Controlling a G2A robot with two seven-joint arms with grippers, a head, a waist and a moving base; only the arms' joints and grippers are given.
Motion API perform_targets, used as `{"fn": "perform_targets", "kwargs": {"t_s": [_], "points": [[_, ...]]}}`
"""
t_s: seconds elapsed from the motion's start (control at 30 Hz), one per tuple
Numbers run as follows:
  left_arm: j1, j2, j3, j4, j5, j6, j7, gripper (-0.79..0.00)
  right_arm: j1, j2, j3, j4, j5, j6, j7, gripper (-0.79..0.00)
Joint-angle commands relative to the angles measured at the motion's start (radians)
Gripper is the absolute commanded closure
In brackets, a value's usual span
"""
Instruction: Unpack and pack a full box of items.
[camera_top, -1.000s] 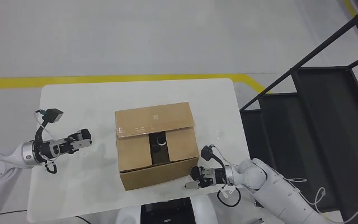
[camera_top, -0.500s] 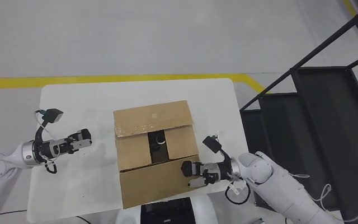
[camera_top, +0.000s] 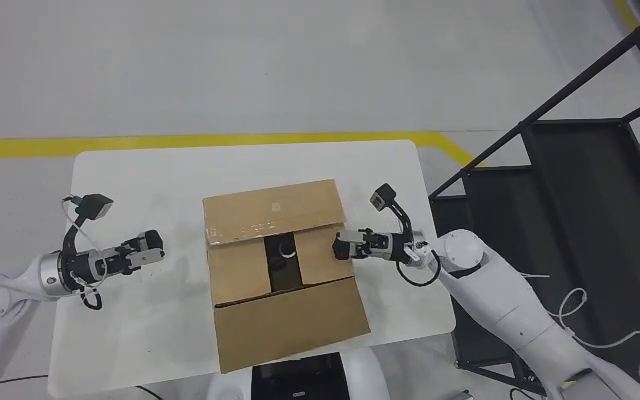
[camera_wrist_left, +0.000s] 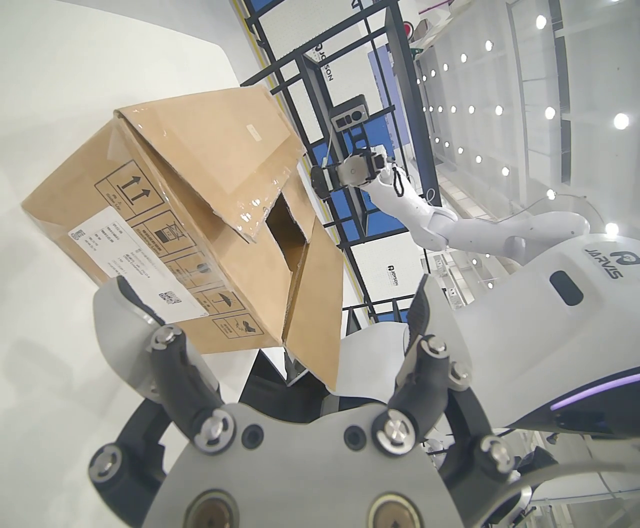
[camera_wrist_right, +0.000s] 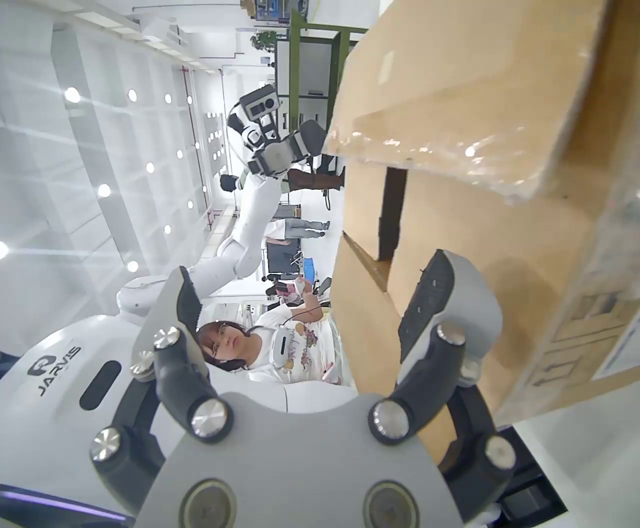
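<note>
Right gripper (camera_top: 342, 246): jaws wide apart, empty, at the box's (camera_top: 275, 215) right edge.
Left gripper (camera_top: 152, 247): spread, empty, well left of box.

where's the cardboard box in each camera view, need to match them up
Top view: cardboard box in the middle of the table, near flap folded out toward the robot.
Left wrist view: beyond the left hand, labelled side facing it.
Right wrist view: close up in front of the open right hand.
Shared landmark: the dark gap between the inner flaps.

White table (camera_top: 150, 180), yellow floor line (camera_top: 200, 142), black metal rack
</note>
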Motion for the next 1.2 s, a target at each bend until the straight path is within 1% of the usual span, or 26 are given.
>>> {"fn": "perform_targets", "kwargs": {"t_s": [0.0, 0.3, 0.47, 0.67, 0.9, 1.03, 1.17], "points": [[0.007, -0.002, -0.005, -0.011, 0.015, 0.01, 0.025, -0.785, 0.016, -0.009, -0.017, 0.035, 0.002, -0.003, -0.005, -0.785], [0.016, -0.011, -0.027, -0.044, 0.019, 0.014, 0.052, -0.785, 0.111, -0.051, -0.042, 0.103, 0.061, -0.109, -0.042, -0.785], [0.009, -0.021, -0.011, -0.06, 0.022, 0.019, 0.062, -0.785, 0.197, -0.085, -0.075, 0.14, 0.074, -0.138, -0.089, -0.785], [-0.003, -0.034, 0.023, -0.071, 0.031, 0.032, 0.05, -0.785, 0.327, -0.137, -0.138, 0.219, 0.068, -0.173, -0.112, -0.785], [-0.012, -0.045, 0.034, -0.068, 0.036, 0.039, 0.051, -0.785, 0.485, -0.202, -0.214, 0.342, -0.022, -0.182, -0.178, -0.785], [-0.002, -0.047, 0.02, -0.07, 0.035, 0.044, 0.049, -0.785, 0.57, -0.239, -0.26, 0.436, -0.121, -0.173, -0.225, -0.785], [0.014, -0.048, 0.005, -0.073, 0.037, 0.05, 0.045, -0.785, 0.627, -0.273, -0.3, 0.535, -0.186, -0.161, -0.248, -0.785]]}}
